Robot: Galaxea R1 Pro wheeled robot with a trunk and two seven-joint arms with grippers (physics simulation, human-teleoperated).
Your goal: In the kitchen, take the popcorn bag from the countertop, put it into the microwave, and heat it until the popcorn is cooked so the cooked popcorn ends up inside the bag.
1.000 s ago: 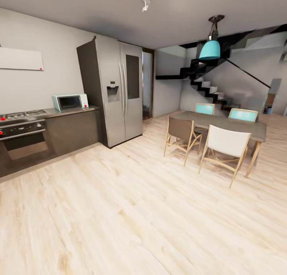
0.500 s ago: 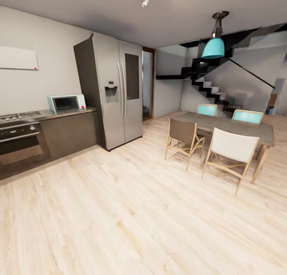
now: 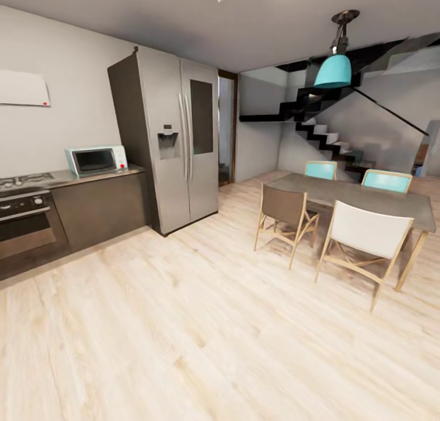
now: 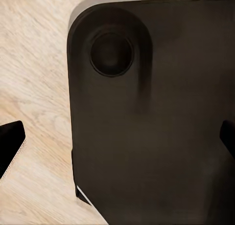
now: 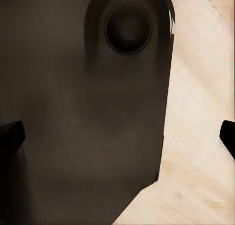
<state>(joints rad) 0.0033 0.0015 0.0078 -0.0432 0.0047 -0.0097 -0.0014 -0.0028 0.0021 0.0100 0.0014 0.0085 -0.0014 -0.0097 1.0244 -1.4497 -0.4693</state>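
Currently | you are facing the kitchen from across the floor (image 3: 201, 323) | microwave (image 3: 95, 160) sitting on the worktop (image 3: 98, 178) far ahead to your left, nearer the left arm | popcorn bag not discernible | both jaws spread wide, holding nothing.

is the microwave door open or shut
Shut: the microwave on the countertop shows its dark door flat against its front, nothing swung out.
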